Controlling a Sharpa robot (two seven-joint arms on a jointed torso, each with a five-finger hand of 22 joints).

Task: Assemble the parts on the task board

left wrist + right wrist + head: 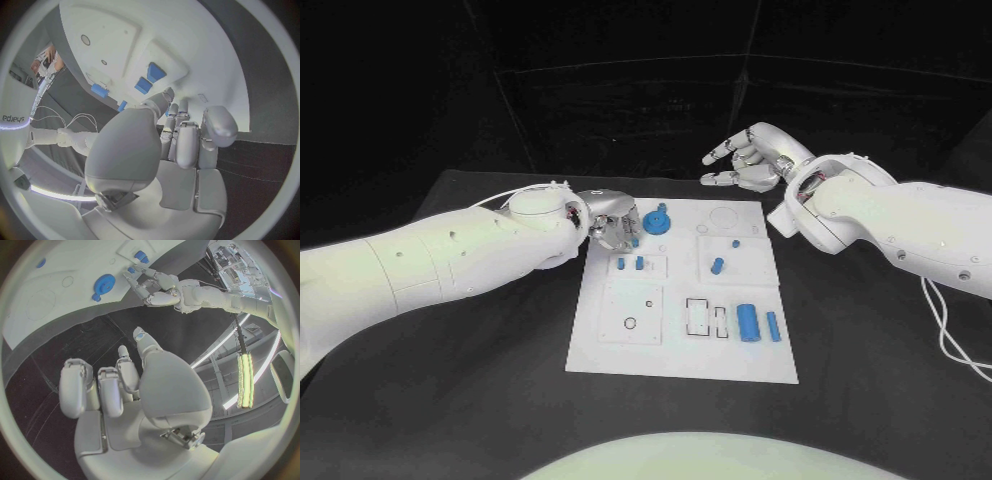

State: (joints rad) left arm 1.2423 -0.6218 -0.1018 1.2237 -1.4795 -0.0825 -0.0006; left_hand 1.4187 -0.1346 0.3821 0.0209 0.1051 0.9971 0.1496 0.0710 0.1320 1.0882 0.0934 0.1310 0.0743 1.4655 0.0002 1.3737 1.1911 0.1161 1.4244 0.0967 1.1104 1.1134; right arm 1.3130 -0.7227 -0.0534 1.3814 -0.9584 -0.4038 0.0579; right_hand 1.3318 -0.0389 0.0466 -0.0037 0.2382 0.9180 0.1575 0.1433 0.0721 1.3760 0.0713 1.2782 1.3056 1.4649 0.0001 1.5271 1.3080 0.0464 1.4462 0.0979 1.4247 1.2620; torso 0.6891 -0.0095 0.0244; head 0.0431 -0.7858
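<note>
Hovering at the far left corner of the task board [684, 360], the left robot hand [612, 222] had its fingers curled down toward the plate, close by the round blue gear-like part [659, 218]; whether anything was pinched between those fingers, I could not tell, since the fingertips were bunched together and hid their own gap. By my reading it was placed there to work on that corner, a small blue peg at the fingertips being the nearest piece within reach. The right robot hand [750, 157] was held up and back beyond the far edge of the board, fingers curled in and holding nothing, most likely parked clear so the left arm had room. The board itself lay flat in the middle of the black bench [473, 400], a white rectangular plate with shallow recesses, outlined slots and a ring marked near its far right corner. Small blue blocks [630, 264] sat just beside each other left of centre, a larger and a smaller blue peg [717, 265] stood near the middle right, and a blue cylinder [749, 321] lay beside a thin blue bar [773, 327] toward the near right. From the right wrist, the gear [104, 284] showed a toothed rim and a raised hub.
</note>
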